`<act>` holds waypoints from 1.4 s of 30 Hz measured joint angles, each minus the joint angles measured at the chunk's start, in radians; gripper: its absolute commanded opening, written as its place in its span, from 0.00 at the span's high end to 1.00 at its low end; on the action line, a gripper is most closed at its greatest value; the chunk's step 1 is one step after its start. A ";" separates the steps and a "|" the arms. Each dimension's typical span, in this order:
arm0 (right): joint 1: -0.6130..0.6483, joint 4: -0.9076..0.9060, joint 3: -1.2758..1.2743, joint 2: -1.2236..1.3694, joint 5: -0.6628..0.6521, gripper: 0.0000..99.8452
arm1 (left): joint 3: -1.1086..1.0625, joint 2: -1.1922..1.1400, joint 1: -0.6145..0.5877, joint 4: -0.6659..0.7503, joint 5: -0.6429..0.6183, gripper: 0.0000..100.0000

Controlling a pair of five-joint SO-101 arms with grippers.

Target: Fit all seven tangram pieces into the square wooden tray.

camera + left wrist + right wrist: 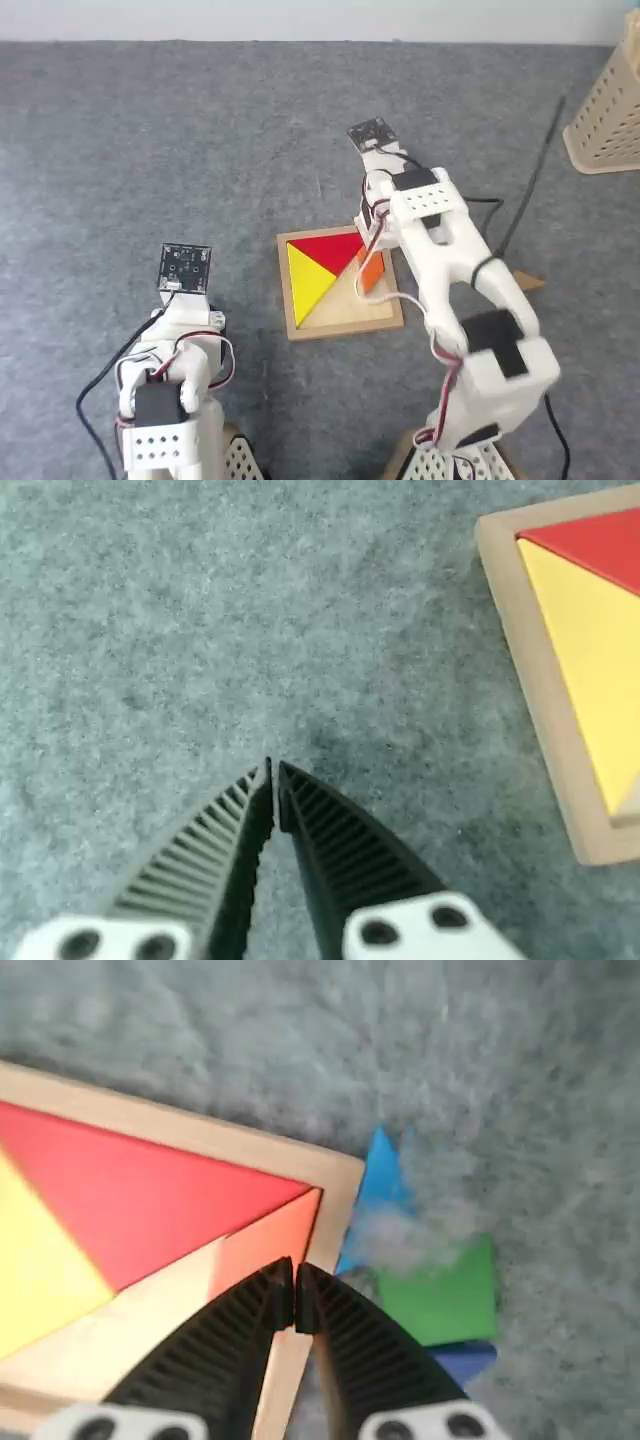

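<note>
Seating is looking like the step in hand: the right gripper (295, 1295) is hovering with its jaws pinched together on nothing, and its tips are sitting over the edge of the orange piece (371, 272), where that piece is meeting the rim of the square wooden tray (350, 302). The tray is lying just right of centre in the high view, on the grey carpet (200, 150). To do this well, I am judging that the tips should be pressing gently and flat. They should be nudging the orange piece toward the red triangle (325, 250) and not down onto the rim, so that it is not riding up or tipping out. The red triangle is filling the tray's upper part and the yellow triangle (308, 283) its left, both lying flat, with bare wood showing toward the lower right. That is making three pieces inside. Three more are lying on the carpet just outside the rim beside the right gripper: a light blue piece (382, 1180), a green piece (445, 1295) and a dark blue piece (465, 1360). I am not making out a seventh. There is one tray and there are two arms. The left gripper (272, 780) is resting at the lower left of the high view, jaws clenched and empty, over bare carpet apart from the tray.
</note>
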State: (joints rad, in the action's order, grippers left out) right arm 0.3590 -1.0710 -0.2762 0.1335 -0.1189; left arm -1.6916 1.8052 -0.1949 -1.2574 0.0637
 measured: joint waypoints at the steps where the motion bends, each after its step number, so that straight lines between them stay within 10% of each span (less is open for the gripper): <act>1: 0.000 -0.002 -0.020 -0.032 -0.002 0.99 | 0.000 0.000 0.000 0.000 0.000 0.99; 23: -0.638 -0.258 -0.259 -0.373 -0.353 0.80 | 0.000 0.000 0.000 0.000 0.000 0.99; 33: -0.652 -0.176 -0.259 -0.365 -0.868 0.76 | 0.000 0.000 0.000 0.000 0.000 0.99; 42: -0.678 -0.029 -0.229 -0.074 -0.982 0.76 | 0.000 0.000 0.000 0.000 0.000 0.99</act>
State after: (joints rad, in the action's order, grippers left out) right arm -0.3191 -1.1001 -0.5048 0.0598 -1.1009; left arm -1.6916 1.8052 -0.1949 -1.2574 0.0637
